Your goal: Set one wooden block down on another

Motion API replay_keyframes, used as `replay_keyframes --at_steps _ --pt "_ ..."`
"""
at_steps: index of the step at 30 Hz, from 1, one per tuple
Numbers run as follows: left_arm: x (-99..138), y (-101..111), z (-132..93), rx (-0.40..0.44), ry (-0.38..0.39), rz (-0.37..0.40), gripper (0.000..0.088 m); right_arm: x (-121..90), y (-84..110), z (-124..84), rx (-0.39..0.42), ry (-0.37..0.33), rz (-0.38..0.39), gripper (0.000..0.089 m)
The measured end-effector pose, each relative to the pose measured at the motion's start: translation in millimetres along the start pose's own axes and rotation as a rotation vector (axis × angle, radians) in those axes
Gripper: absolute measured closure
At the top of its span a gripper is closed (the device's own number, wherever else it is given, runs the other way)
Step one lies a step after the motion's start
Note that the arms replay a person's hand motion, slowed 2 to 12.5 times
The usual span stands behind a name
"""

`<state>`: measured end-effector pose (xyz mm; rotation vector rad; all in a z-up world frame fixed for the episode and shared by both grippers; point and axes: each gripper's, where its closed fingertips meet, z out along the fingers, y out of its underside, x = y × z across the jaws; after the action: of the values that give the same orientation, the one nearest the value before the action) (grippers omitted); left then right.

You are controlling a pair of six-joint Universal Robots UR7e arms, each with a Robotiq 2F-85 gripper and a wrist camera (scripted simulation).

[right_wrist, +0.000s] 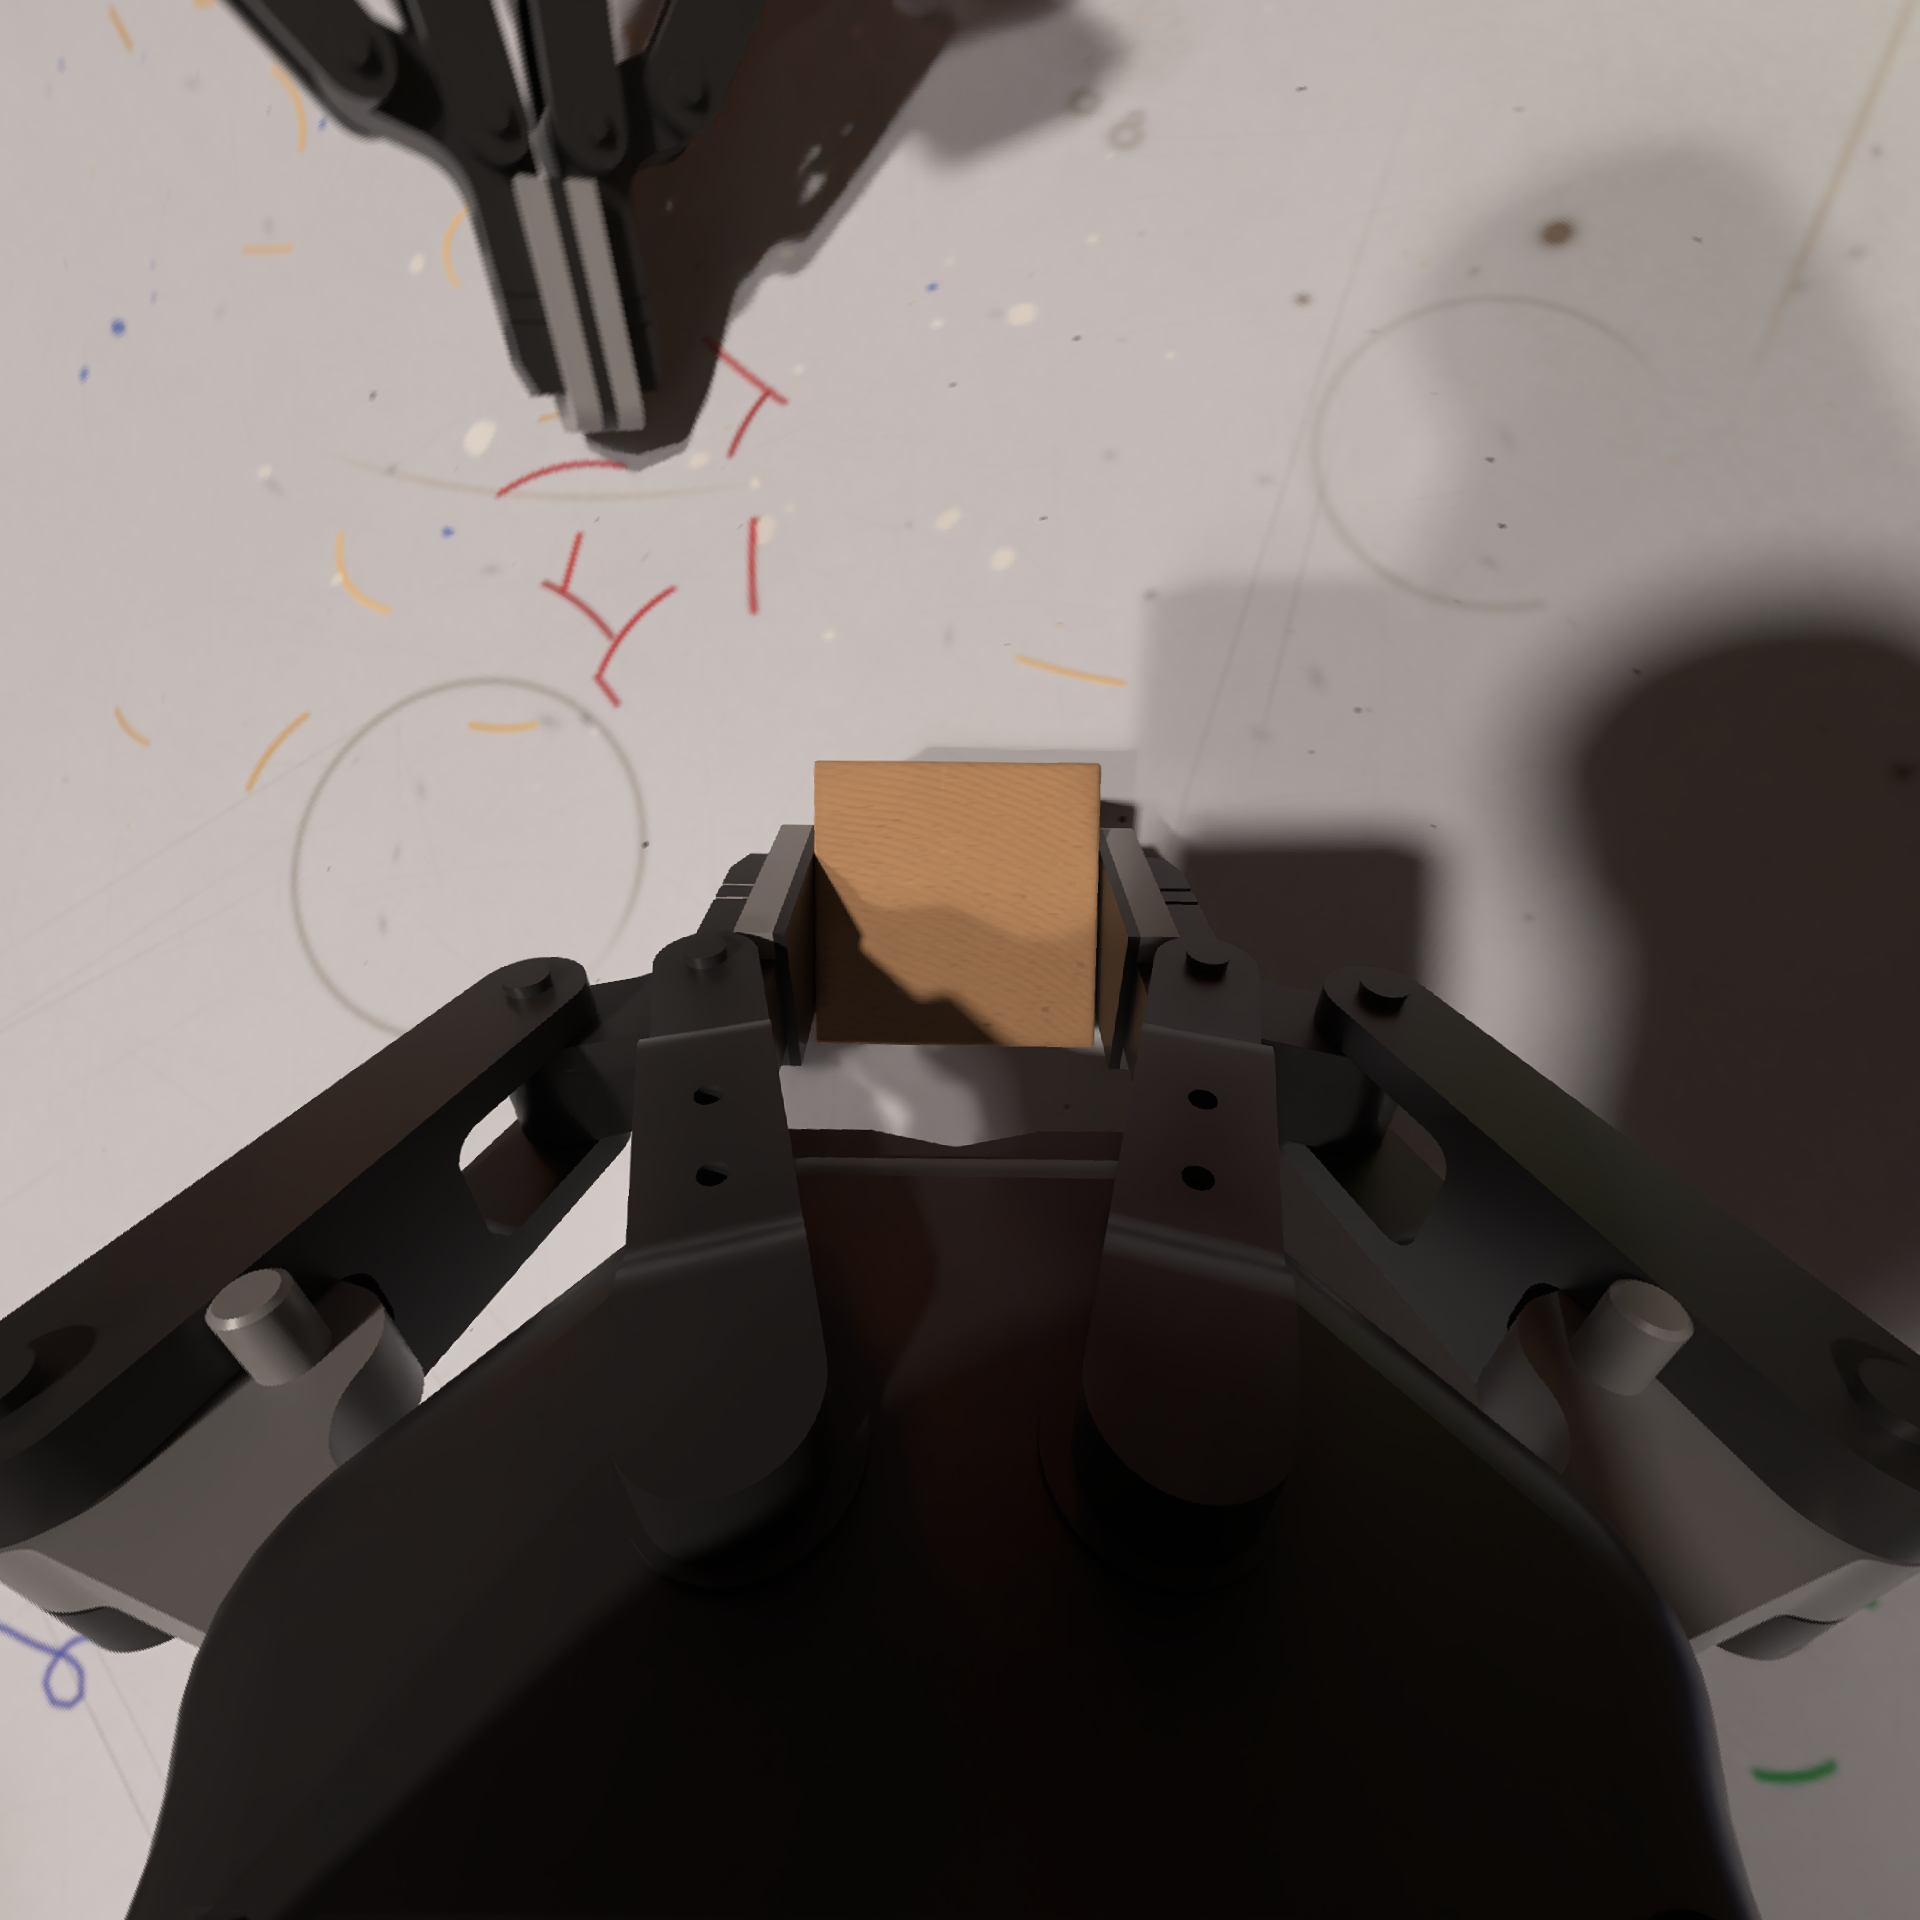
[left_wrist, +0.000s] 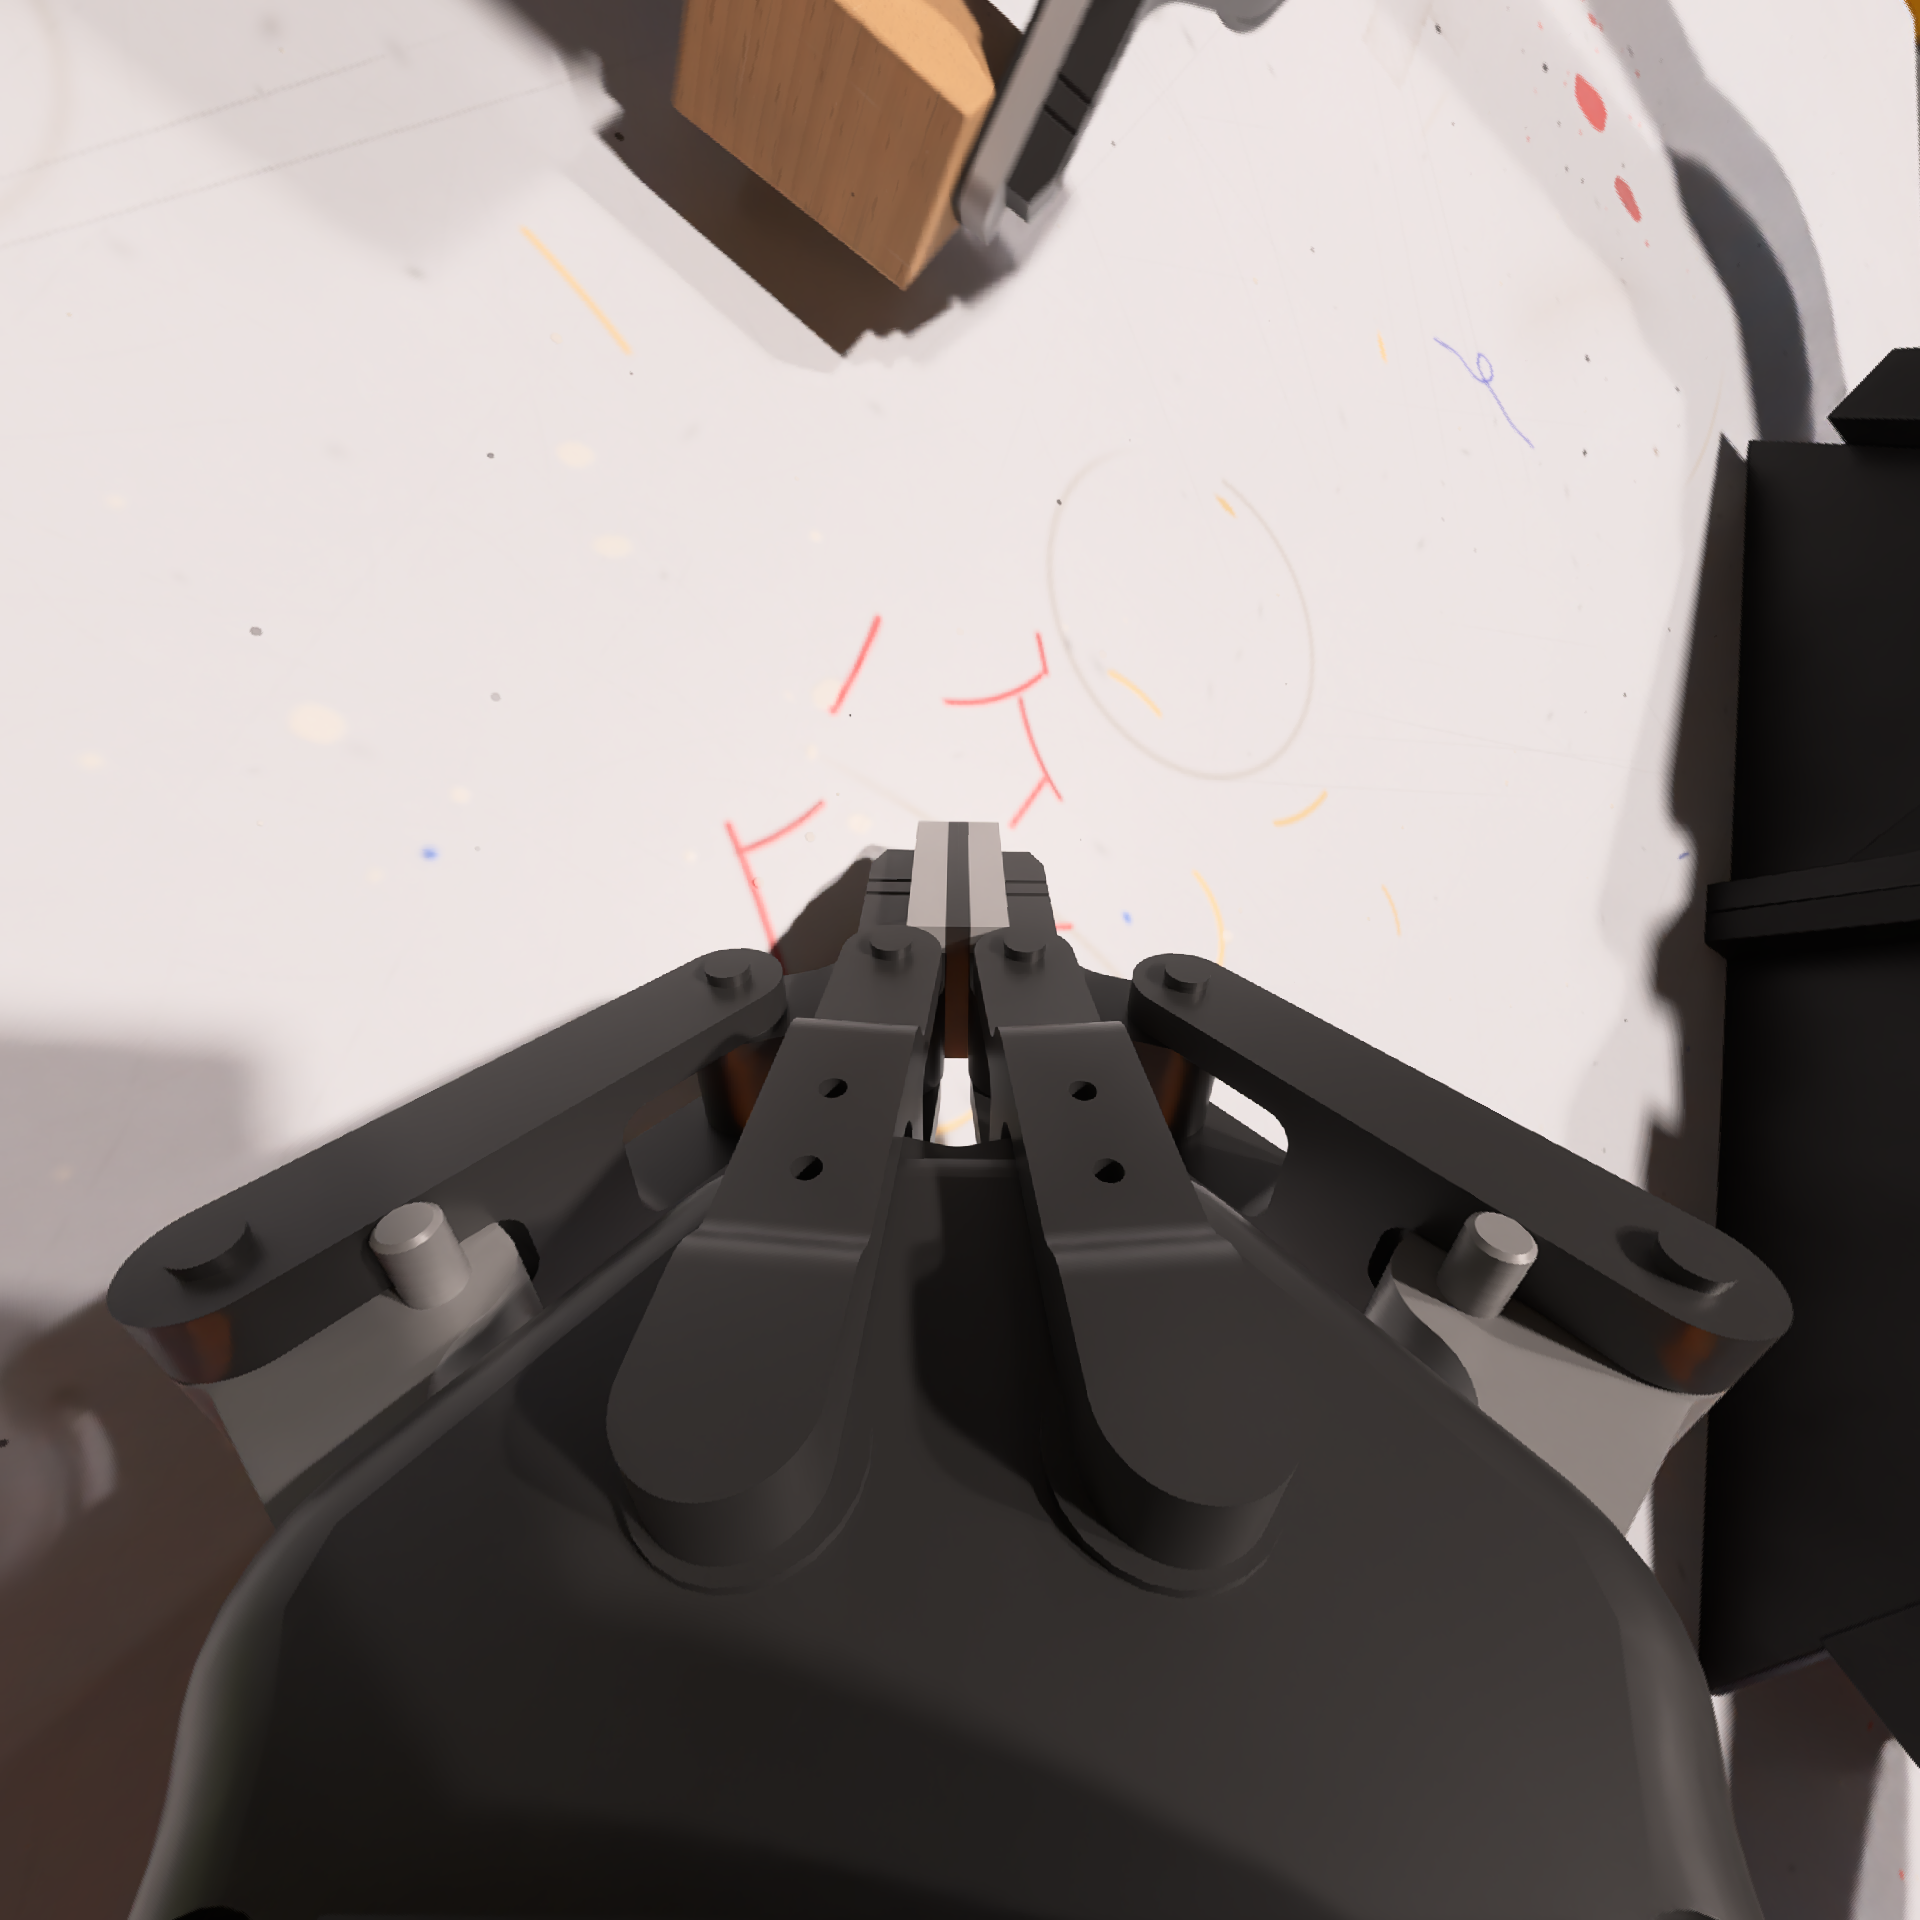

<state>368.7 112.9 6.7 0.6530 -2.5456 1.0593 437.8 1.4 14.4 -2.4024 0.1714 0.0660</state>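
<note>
My right gripper [right_wrist: 956, 935] is clamped on a light brown wooden cube [right_wrist: 956, 904], with 1 finger pad pressed flat against each of 2 opposite sides. The cube sits squarely between my fingers above the white tabletop [right_wrist: 1351, 312], which is marked with red, orange and blue scribbles and faint pencil circles. In my left wrist view the same cube [left_wrist: 831, 135] shows near the top edge, with a right finger [left_wrist: 1023, 135] against its side. My left gripper [left_wrist: 957, 868] is clenched with nothing in it, its 2 grey pads pressed together just over the red marks. Only 1 cube is visible.
</note>
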Motion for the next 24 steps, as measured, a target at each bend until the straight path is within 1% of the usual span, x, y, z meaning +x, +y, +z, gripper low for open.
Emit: replay_keyframes --at_steps 3,6,9,11,13,15,18,20,22,24 --pt "0 0 0 0.000 0.002 0.000 0.0882 -7 2.9 0 -0.029 0.017 -0.050 0.0460" --pt "0 0 0 -0.001 0.005 -0.002 0.0882 -5 6.8 -5 -0.049 0.047 -0.053 0.0460" --pt "0 -1 0 -0.001 0.008 -0.005 0.0882 5 11.6 -13 -0.049 0.082 -0.008 0.0460" --pt "0 -1 1 -0.001 0.009 -0.006 0.0882 18 16.8 -18 -0.039 0.127 0.038 0.0460" --pt "0 -1 1 -0.001 0.009 -0.006 0.0882 30 22.3 -23 -0.022 0.165 0.085 0.0460" --pt "0 -2 1 -0.002 0.008 -0.004 0.0882 38 27.3 -28 0.003 0.187 0.132 0.0460" --pt "0 -2 2 -0.002 0.006 -0.001 0.0882 40 28.6 -32 0.059 0.172 0.188 0.0460" --pt "0 -2 2 -0.003 0.005 0.002 0.0882 38 28.4 -32 0.088 0.151 0.208 0.0460" --pt "0 -2 2 -0.003 0.003 0.003 0.0882 32 27.5 -30 0.101 0.130 0.205 0.0460" --pt "0 -2 2 -0.002 0.002 0.004 0.0882 24 26.7 -27 0.095 0.109 0.177 0.0460"
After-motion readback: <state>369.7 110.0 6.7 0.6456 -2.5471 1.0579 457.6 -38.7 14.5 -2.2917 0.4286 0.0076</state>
